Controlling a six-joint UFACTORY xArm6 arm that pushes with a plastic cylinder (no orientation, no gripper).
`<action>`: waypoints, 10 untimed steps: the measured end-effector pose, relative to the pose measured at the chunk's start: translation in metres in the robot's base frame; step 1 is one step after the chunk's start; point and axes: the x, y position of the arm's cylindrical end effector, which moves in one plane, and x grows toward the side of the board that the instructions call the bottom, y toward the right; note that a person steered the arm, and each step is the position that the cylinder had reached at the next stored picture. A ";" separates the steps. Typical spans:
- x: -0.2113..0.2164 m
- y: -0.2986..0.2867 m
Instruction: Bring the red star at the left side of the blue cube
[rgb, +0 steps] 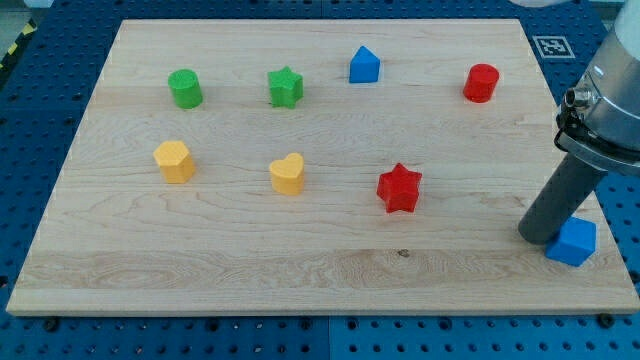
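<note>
Camera view: my tip (541, 238) touches the blue cube (572, 241) near the bench (300, 270) edge, grasping nothing; the red star (399, 188) sits well left. 1 careless nudge could tip the cube off.

The arm (610, 90) runs out of the view's right and top edges, so only its lower part shows. My tip (541, 238) stands at the board's near right, and the rod covers the upper left of the blue cube (573, 242). Whether they touch cannot be told. The board's (320, 260) near right corner is cut off.
</note>
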 end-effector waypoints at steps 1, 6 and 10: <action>-0.047 -0.036; -0.057 -0.080; -0.032 -0.143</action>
